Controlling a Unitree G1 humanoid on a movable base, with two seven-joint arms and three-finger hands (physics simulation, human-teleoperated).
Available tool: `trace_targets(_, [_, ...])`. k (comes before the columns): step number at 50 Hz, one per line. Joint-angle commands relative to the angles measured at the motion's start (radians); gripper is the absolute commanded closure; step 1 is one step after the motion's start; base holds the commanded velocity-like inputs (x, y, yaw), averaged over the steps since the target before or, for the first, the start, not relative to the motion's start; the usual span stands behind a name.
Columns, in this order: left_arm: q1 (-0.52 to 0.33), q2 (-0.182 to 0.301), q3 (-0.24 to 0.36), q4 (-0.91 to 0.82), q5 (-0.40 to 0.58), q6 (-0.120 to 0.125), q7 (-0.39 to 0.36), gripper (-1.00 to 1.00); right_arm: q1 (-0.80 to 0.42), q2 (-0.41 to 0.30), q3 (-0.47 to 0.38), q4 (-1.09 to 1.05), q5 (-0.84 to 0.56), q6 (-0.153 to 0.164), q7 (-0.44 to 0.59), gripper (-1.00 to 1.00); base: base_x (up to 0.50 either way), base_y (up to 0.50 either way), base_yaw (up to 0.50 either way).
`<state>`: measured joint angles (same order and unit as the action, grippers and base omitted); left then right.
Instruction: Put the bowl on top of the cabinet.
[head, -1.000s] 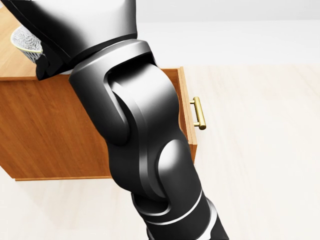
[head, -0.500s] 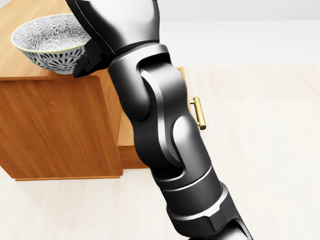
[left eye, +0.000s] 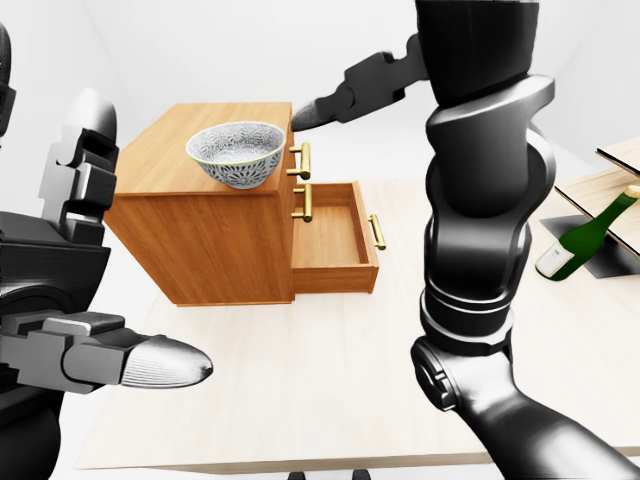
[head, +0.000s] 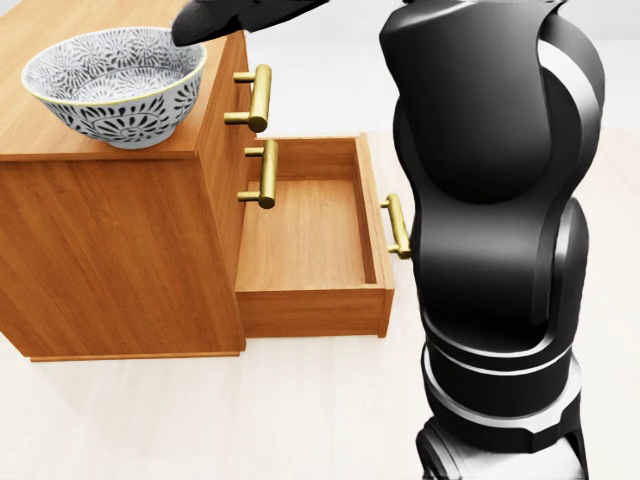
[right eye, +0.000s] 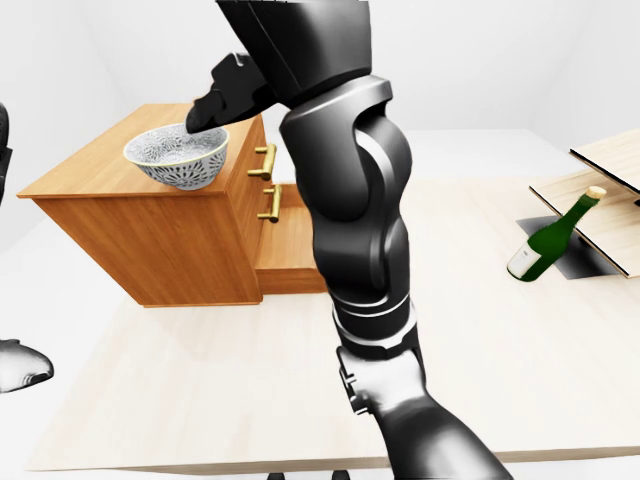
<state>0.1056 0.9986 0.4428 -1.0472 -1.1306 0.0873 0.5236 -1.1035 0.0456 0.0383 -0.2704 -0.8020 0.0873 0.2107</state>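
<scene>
The blue-and-white patterned bowl (head: 112, 85) stands upright on the wooden cabinet's top (head: 40, 120), near its right edge. My right hand (left eye: 318, 108) hovers just right of and above the bowl, fingers stretched toward it, open and touching nothing. Its black arm (head: 490, 220) fills the right side of the head view. In the left-eye view my left hand (left eye: 150, 362) is at the lower left, well short of the cabinet, open and empty.
The cabinet's lower drawer (head: 305, 235) is pulled out and shows bare wood inside, with brass handles (head: 258, 95) above it. A green bottle (left eye: 585, 235) lies on the table at the right, beside a flat wooden board (right eye: 610, 170).
My right hand has let go of the bowl and drawn off up and to the right. The arm swung right, uncovering the drawers. The bowl stays on the cabinet top.
</scene>
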Motion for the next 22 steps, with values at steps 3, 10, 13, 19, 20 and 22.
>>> trace_targets(3, [0.004, -0.002, -0.011, 0.000, 0.013, 0.000, 0.000, -1.00, -0.019, -0.175, -0.093, -0.266, 0.203, 0.000, 0.077, -1.00, 0.00, 0.00, 0.00])
trace_targets(10, [0.003, -0.001, -0.011, 0.000, 0.012, 0.000, 0.000, -1.00, 0.048, -0.281, -0.149, -0.398, 0.336, 0.000, 0.053, -1.00, 0.00, 0.00, 0.00])
trace_targets(13, [0.005, 0.002, -0.006, 0.000, 0.007, 0.000, 0.000, -1.00, 0.078, -0.332, -0.189, -0.487, 0.404, 0.000, 0.054, -1.00, 0.00, 0.00, 0.00])
trace_targets(19, [0.004, 0.017, 0.006, 0.000, -0.012, 0.000, 0.000, -1.00, 0.134, -0.417, -0.278, -0.640, 0.553, 0.000, 0.028, -1.00, 0.00, 0.00, 0.00])
trace_targets(20, [0.005, 0.018, 0.008, 0.000, -0.013, 0.000, 0.000, -1.00, 0.146, -0.430, -0.293, -0.662, 0.581, 0.000, 0.020, -1.00, 0.00, 0.00, 0.00])
trace_targets(22, [0.008, 0.019, 0.010, 0.000, -0.013, 0.000, 0.000, -1.00, 0.174, -0.452, -0.331, -0.715, 0.641, 0.000, 0.004, -1.00, 0.00, 0.00, 0.00])
